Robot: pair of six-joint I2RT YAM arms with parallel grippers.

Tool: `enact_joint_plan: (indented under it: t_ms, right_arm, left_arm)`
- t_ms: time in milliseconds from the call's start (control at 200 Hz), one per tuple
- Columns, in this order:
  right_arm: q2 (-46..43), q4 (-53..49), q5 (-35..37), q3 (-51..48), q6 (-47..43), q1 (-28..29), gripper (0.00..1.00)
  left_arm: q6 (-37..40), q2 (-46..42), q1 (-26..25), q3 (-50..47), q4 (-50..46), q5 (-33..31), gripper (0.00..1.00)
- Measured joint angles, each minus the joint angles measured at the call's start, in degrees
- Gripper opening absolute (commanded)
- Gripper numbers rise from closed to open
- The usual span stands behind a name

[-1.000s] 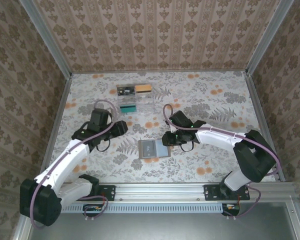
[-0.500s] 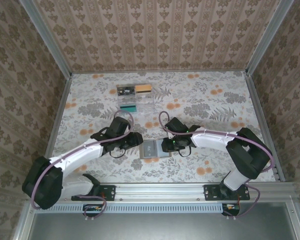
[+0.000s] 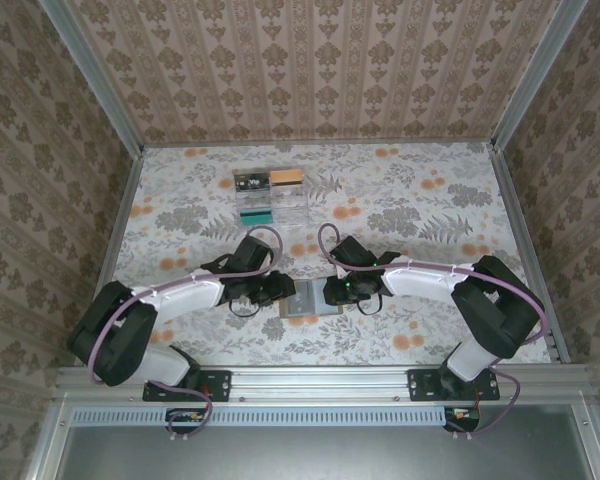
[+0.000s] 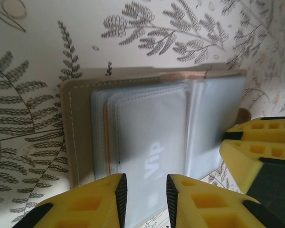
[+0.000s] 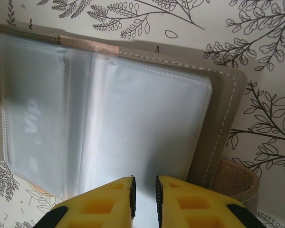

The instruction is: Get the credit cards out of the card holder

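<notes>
The card holder lies open and flat on the flowered table, between my two grippers. In the left wrist view its grey-brown edge frames clear pockets, and a pale credit card printed "Vip" sits inside the top pocket. My left gripper stands over that card's near end, jaws apart with the card's face showing in the gap. My right gripper is low over the other panel, its jaws a narrow slit apart with nothing seen between them. The "Vip" card shows at the left there. From above, the left gripper and right gripper cover the holder's two ends.
A clear plastic tray with small items stands further back, left of centre. The holder's brown strap tab curls on the table by its right edge. A yellow finger of the right gripper crowds the holder's far side. Patterned walls close three sides.
My left arm has swung right and down onto the holder's left end, its jaws narrowing. The right gripper has come down a little over the holder's right panel.
</notes>
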Motion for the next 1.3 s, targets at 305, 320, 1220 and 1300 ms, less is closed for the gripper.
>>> enact_joint_plan:
  t_ms: [305,320,1220,1300]
  right_arm:
    - [0.00,0.37,0.04,-0.28,0.20,0.11,0.23]
    - [0.00,0.39,0.07,-0.28,0.17,0.13,0.23]
    - [-1.29,-0.55,2.69,-0.39,0.85,0.52,0.32]
    - [-3.45,-2.14,4.37,-0.39,0.79,0.52,0.34]
  left_arm:
    - [0.00,1.81,-0.33,0.87,0.17,1.11,0.29]
    - [0.02,1.95,-0.35,0.87,0.17,1.14,0.29]
    - [1.99,6.51,-1.75,5.16,-0.90,2.58,0.32]
    - [2.29,6.47,-1.75,5.35,-1.62,2.21,0.32]
